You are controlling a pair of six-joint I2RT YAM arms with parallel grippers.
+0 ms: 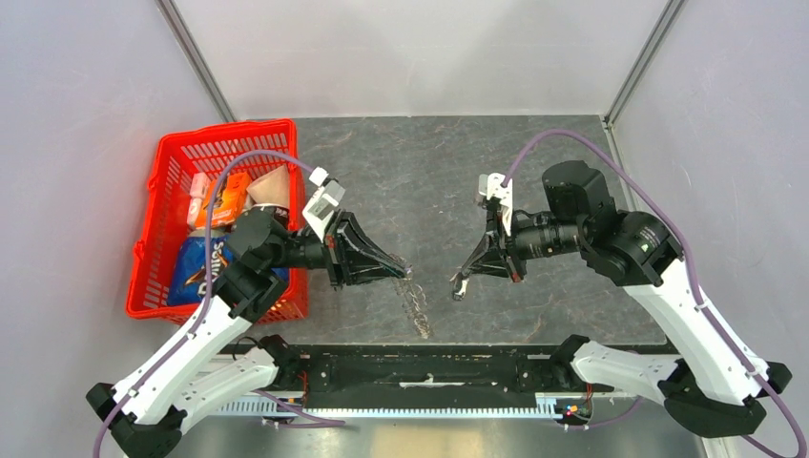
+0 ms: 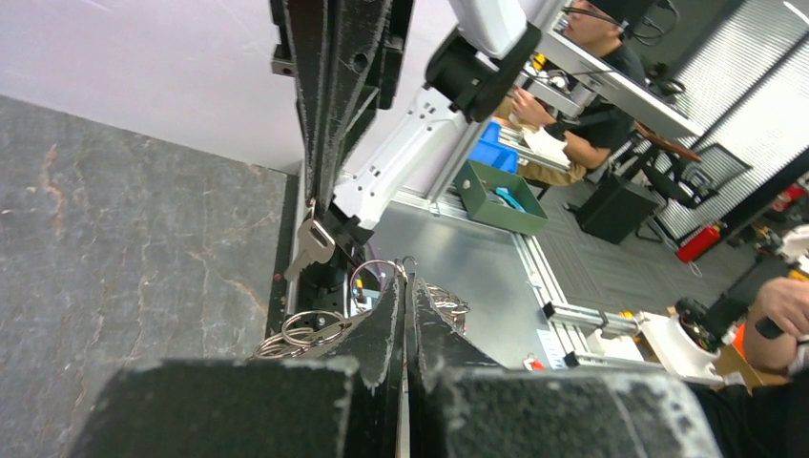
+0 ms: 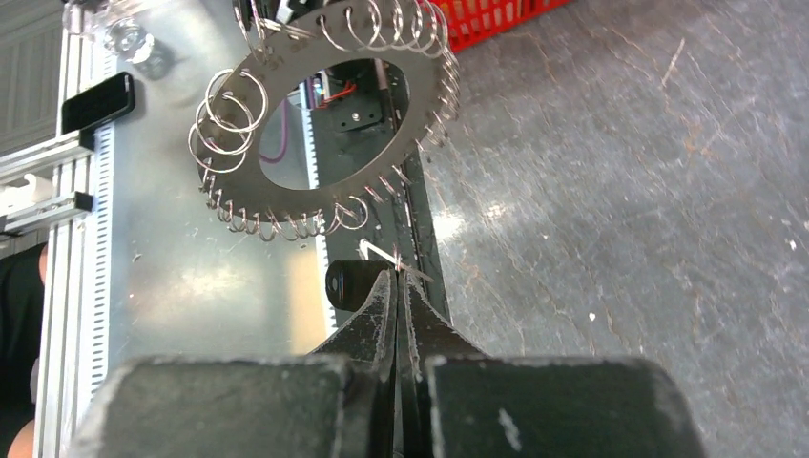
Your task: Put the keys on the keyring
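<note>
Metal keyring (image 3: pixel 391 95): clamped by left gripper (image 1: pixel 405 270); to be held still
Silver key (image 3: pixel 348 283): pinched by right gripper (image 1: pixel 462 277); to be threaded slowly

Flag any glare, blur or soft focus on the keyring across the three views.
Right wrist: keyring sharp, its metal catching mild highlights; bright glare patch on the table beside the key. Left wrist: left gripper looms dark and soft in the foreground, keyring seen edge-on, background bright. Top external: even light, soft shadows, keyring small but visible.
</note>
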